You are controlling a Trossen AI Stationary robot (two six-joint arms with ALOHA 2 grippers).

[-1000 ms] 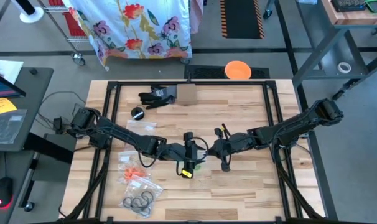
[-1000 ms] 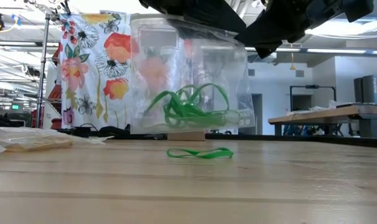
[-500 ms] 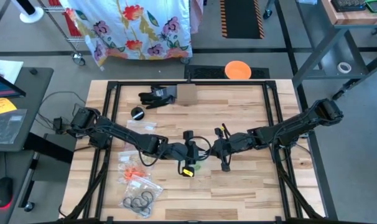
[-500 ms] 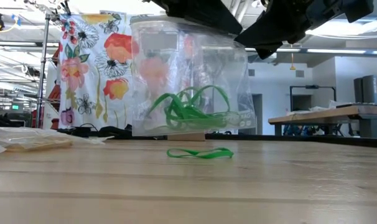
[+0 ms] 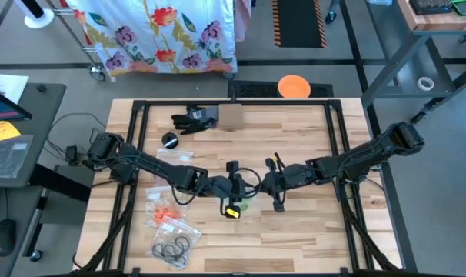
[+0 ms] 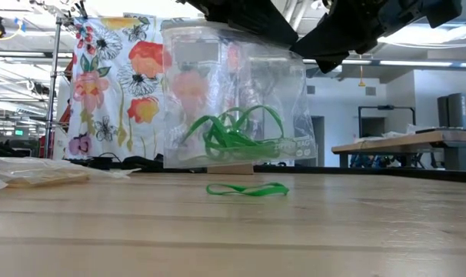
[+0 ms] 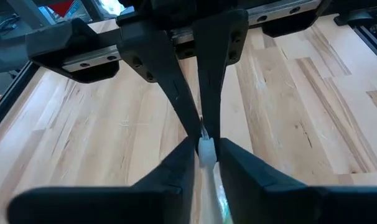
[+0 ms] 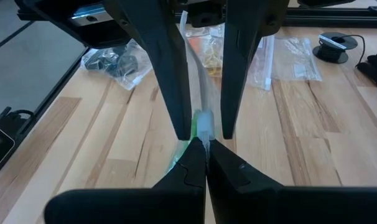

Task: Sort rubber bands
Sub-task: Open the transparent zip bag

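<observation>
Pale wooden table [image 5: 310, 231] fills the room's middle, with a flowered cloth [image 5: 164, 31] hanging beyond its far edge. From above, both arms meet near the table's centre: the left gripper [image 5: 234, 192] and the right gripper [image 5: 270, 187] sit close together, though what they hold is hard to make out from up there. The low view settles it: a clear plastic bag [image 6: 233, 104] hangs between them, upright, with a tangle of green rubber bands [image 6: 231, 132] inside, and one loose green band [image 6: 247, 189] lying flat on the wood just in front of the bag. The wrist views show the left fingers still closing on the bag's top edge [image 7: 206, 151], the right arm's already clamped [image 8: 203, 127]. The overhead view shows the near-left corner, where other bags lie: one with orange bands [image 5: 167, 214], one with dark bands [image 5: 171, 248]. A black glove [image 5: 193, 119] and a small box [image 5: 230, 116] rest at the far side.
</observation>
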